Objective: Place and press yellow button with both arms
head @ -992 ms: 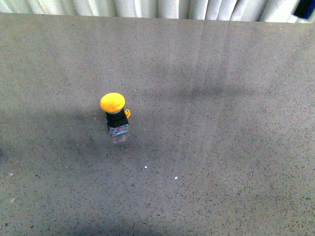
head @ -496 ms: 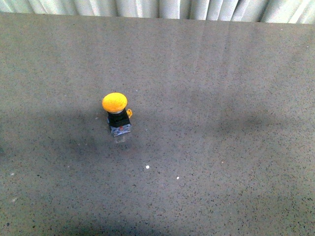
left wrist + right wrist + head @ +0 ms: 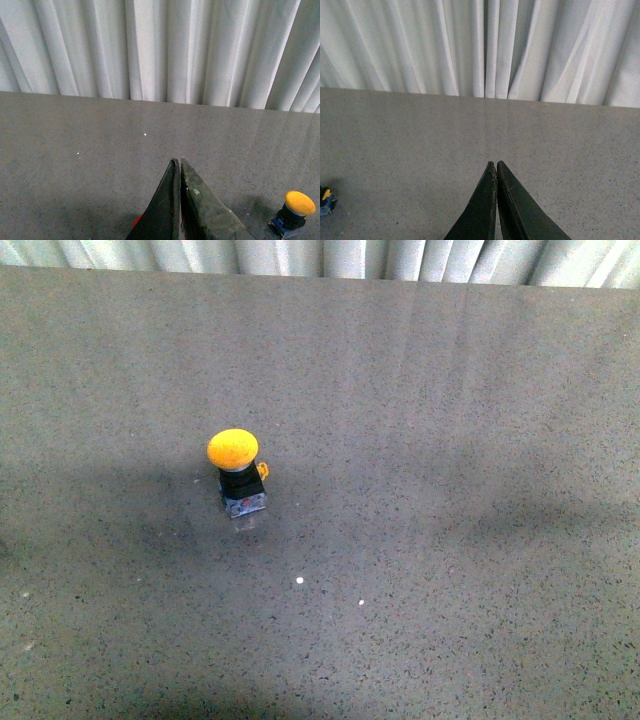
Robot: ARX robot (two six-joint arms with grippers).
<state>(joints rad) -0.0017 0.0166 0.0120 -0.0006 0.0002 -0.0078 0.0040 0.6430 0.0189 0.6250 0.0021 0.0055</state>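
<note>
Front view: the yellow button (image 3: pixel 236 473) stands upright on the grey speckled table (image 3: pixel 450 440), left of the middle (neither arm shows here). A white curtain (image 3: pixel 330 256) hangs behind the far edge.

Left wrist view: the left gripper (image 3: pixel 178 165) has its fingers pressed together, holding nothing; the button (image 3: pixel 295 210) sits on the table off to one side.

Right wrist view: the right gripper (image 3: pixel 496 166) is likewise closed tight and empty, and only a sliver of the button (image 3: pixel 325 199) shows at the picture's edge.

button (image 3: pixel 236 472) upright on table (image 3: pixel 450 440), left of centre, curtain (image 3: pixel 330 256) behind table's far edge, two small specks (image 3: pixel 299 581) on table in front of button
</note>
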